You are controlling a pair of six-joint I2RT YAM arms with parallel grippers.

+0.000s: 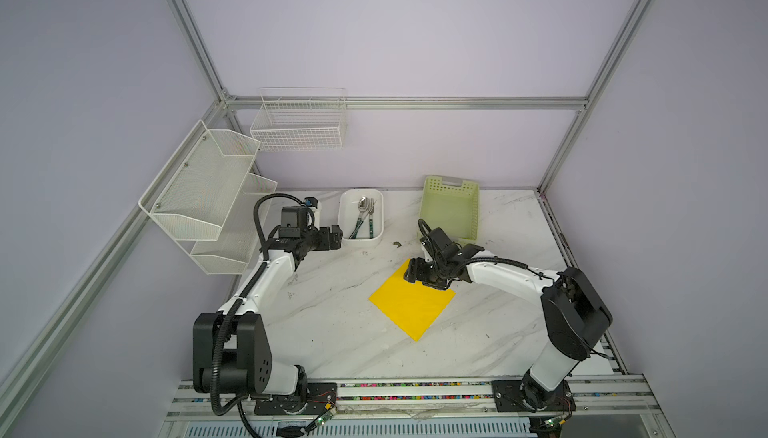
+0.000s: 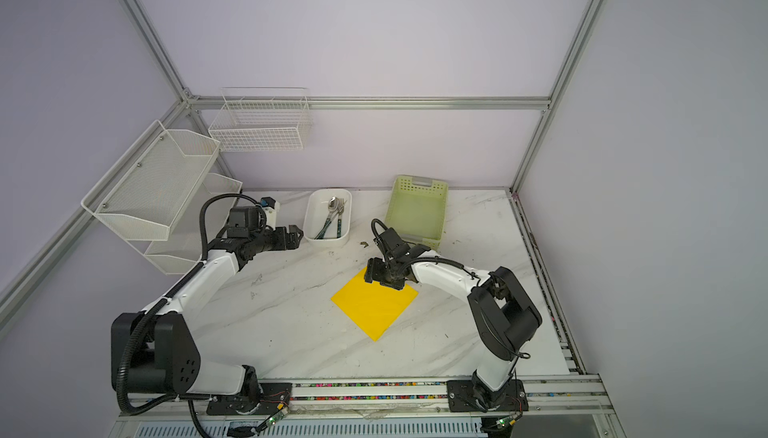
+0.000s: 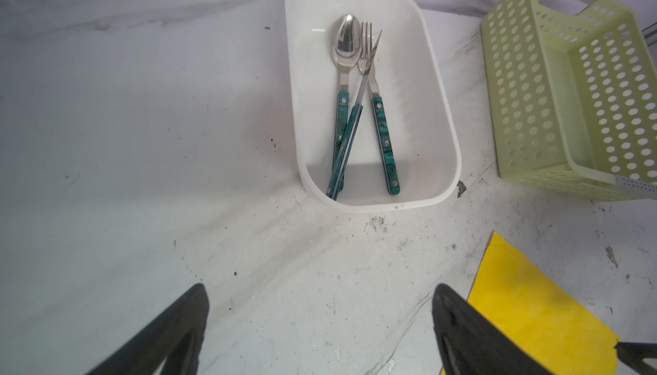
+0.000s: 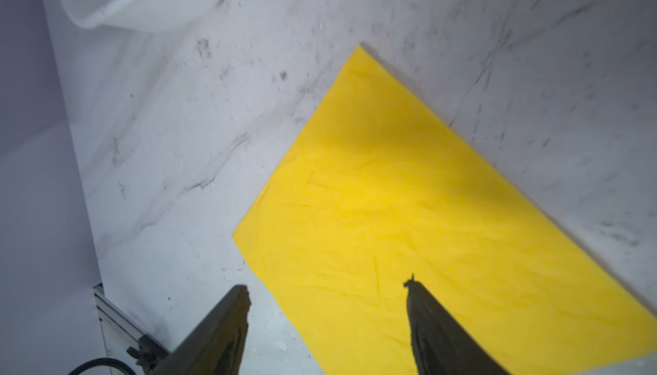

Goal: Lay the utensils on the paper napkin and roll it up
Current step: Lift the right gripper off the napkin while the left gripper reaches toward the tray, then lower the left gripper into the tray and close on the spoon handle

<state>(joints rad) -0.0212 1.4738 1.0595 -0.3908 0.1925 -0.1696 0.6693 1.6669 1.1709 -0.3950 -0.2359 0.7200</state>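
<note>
The utensils point(image 3: 359, 106), a spoon, fork and knife with teal handles, lie together in a white tub point(image 3: 441, 106); both top views show them point(image 1: 365, 218) point(image 2: 333, 218) at the back of the table. My left gripper point(image 3: 320, 293) hangs open a short way in front of the tub point(image 1: 338, 234), with nothing between its fingers. The paper napkin point(image 1: 411, 301) point(image 2: 374, 303) point(image 4: 409, 213) is a bright yellow square lying flat on the marble table. My right gripper point(image 4: 327, 286) is open and empty above the napkin's far corner point(image 1: 409, 272).
A pale green perforated basket point(image 1: 451, 207) point(image 3: 576, 89) stands right of the tub at the back. White wire shelves point(image 1: 208, 191) and a wire basket point(image 1: 299, 124) hang on the left and back walls. Dark specks dot the tabletop point(image 1: 332, 332).
</note>
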